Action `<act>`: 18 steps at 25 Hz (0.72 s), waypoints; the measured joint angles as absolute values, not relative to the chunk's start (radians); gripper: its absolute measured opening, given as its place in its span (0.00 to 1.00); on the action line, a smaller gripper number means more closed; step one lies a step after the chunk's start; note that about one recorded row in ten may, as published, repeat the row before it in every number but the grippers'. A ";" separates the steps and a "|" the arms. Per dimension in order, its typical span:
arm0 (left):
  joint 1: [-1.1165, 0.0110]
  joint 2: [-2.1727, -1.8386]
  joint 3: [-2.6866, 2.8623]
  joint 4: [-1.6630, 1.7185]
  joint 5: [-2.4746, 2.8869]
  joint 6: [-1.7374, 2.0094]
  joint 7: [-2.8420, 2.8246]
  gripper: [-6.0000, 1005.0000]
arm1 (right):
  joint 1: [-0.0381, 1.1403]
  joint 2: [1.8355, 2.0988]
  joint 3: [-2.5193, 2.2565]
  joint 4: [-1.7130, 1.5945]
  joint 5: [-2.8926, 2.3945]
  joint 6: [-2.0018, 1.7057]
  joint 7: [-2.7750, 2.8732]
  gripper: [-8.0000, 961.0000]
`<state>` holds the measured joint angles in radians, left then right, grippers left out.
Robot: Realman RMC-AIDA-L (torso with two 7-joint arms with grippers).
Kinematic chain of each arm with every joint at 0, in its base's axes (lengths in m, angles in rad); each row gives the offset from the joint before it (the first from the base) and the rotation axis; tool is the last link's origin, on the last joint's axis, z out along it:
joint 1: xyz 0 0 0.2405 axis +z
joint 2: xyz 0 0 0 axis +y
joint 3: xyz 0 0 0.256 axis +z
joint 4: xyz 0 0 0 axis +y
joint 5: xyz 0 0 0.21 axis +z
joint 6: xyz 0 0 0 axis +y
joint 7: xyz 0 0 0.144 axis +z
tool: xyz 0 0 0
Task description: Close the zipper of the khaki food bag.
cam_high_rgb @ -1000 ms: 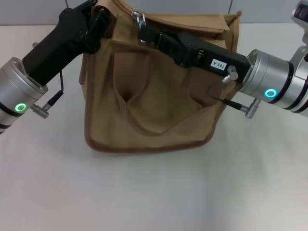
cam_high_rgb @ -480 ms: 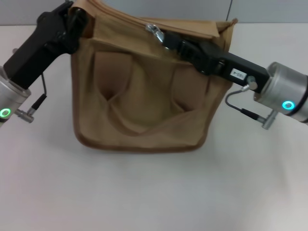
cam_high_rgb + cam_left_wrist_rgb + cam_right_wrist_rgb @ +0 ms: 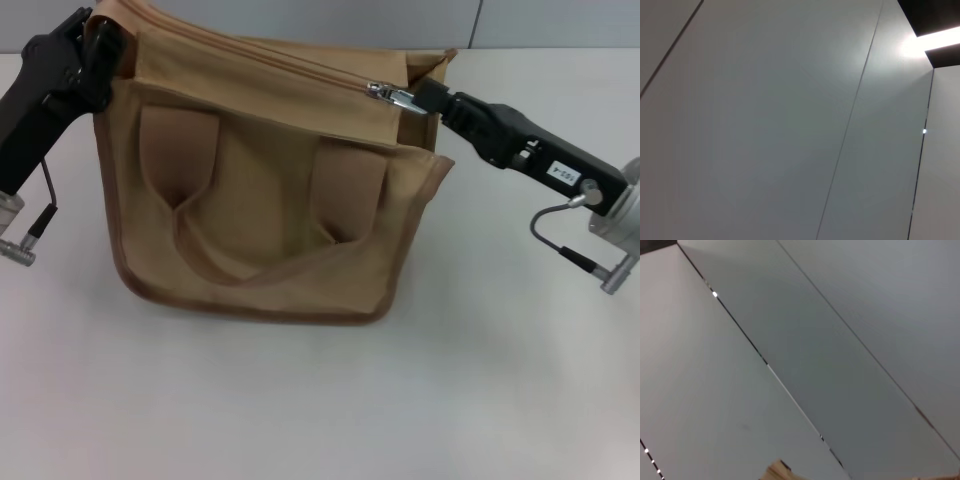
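Observation:
The khaki food bag (image 3: 260, 190) stands on the white table in the head view, its strap handles looped on its front face. Its zipper (image 3: 290, 68) runs along the top, with the silver slider and pull tab (image 3: 388, 95) near the bag's right end. My right gripper (image 3: 418, 97) is shut on the pull tab. My left gripper (image 3: 100, 35) is shut on the bag's top left corner. The wrist views show mostly grey wall panels; a tan scrap of the bag (image 3: 777, 471) shows at the right wrist view's edge.
The white table (image 3: 320, 400) spreads in front of and beside the bag. A grey wall stands behind it. Thin cables hang from both wrists near the table surface.
My right gripper has drawn the slider rightward along the bag's top, closing the zip line behind it. The bag and my left gripper have shifted left.

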<state>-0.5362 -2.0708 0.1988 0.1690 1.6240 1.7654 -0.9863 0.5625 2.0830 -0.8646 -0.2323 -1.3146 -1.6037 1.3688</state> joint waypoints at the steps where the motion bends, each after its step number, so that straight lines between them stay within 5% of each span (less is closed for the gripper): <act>1: -0.536 -2.071 0.199 0.169 1.624 1.765 -0.986 0.04 | 0.557 2.083 -0.854 -0.235 -1.315 -1.609 1.369 0.01; 10: -0.522 -2.074 0.203 0.161 1.623 1.742 -0.930 0.04 | 0.544 2.087 -0.818 -0.235 -1.312 -1.694 1.216 0.00; 13: -0.512 -2.075 0.206 0.146 1.624 1.731 -0.879 0.04 | 0.542 2.087 -0.817 -0.233 -1.306 -1.692 1.206 0.18; 18: -0.462 -2.072 0.206 0.140 1.625 1.696 -0.872 0.11 | 0.527 2.088 -0.827 -0.232 -1.309 -1.705 1.157 0.29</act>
<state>-0.4621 -2.0717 0.2059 0.1401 1.6246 1.6958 -0.8717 0.5269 2.0879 -0.8273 -0.2321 -1.3089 -1.7045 1.1573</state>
